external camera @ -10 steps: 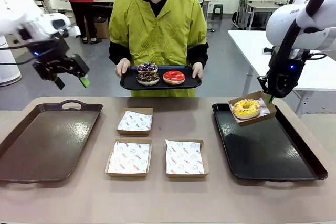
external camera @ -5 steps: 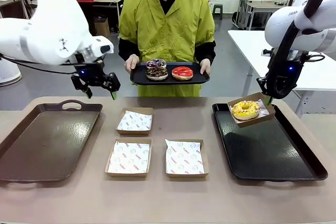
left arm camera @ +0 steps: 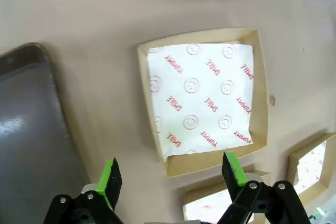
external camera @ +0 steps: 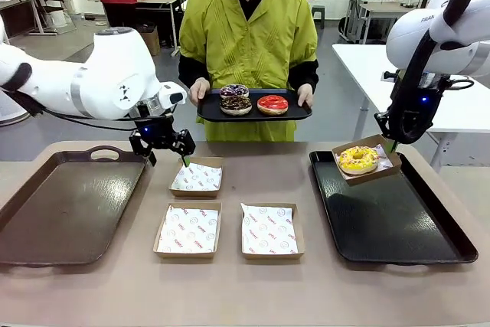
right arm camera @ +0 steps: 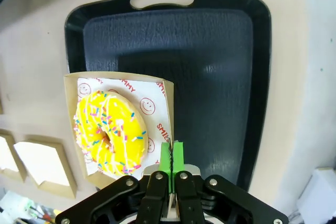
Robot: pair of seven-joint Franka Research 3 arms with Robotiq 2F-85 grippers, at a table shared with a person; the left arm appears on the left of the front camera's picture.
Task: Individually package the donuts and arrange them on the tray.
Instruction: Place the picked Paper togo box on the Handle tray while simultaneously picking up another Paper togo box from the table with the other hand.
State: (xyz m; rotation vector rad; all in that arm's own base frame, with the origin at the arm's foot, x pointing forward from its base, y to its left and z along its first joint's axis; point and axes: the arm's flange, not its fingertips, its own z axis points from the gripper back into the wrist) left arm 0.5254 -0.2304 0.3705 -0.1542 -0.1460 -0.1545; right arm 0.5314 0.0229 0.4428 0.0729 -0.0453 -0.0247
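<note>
Four donuts, four boxes, three trays: one donut is boxed so far.
Your right gripper (external camera: 393, 144) (right arm camera: 171, 153) is pinched shut on the edge of a paper-lined box (external camera: 366, 178) (right arm camera: 71, 85), and the yellow donut (external camera: 359, 158) (right arm camera: 110, 132) sits inside it. That box hangs tilted over the far corner of the black tray (external camera: 398, 227) on your right. The other three donuts are on the held tray (external camera: 210, 112) that the person grips with two hands. There the purple donut (external camera: 234, 91) is right behind the chocolate donut (external camera: 236, 105), and the red donut (external camera: 272, 103) lies just beside them. Three empty boxes lie on the table (external camera: 230, 289): the far box (external camera: 197, 177) (left arm camera: 202, 98), the near left box (external camera: 187, 230) and the near right box (external camera: 269, 230). Your left gripper (external camera: 165, 160) (left arm camera: 171, 170) has its fingers spread wide, holding nothing, above the far box. One brown tray (external camera: 61, 212) lies on your left.
</note>
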